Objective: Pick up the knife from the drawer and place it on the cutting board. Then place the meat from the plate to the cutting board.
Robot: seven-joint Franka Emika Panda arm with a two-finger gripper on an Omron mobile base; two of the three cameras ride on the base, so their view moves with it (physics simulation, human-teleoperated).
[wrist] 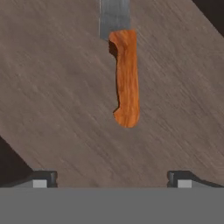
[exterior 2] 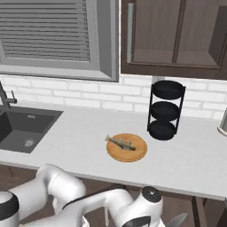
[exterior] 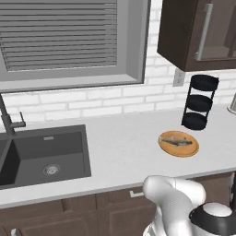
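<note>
I'm on step one, my claw (wrist: 112,179) wide open and empty above the knife (wrist: 126,74) lying flat on the drawer floor (wrist: 57,100), so next I'd drop down around that orange handle and squeeze.

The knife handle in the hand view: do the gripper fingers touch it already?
Apart. The hand view shows the fingertips wide open at the bottom, with bare drawer floor between them and the knife's orange handle.
</note>
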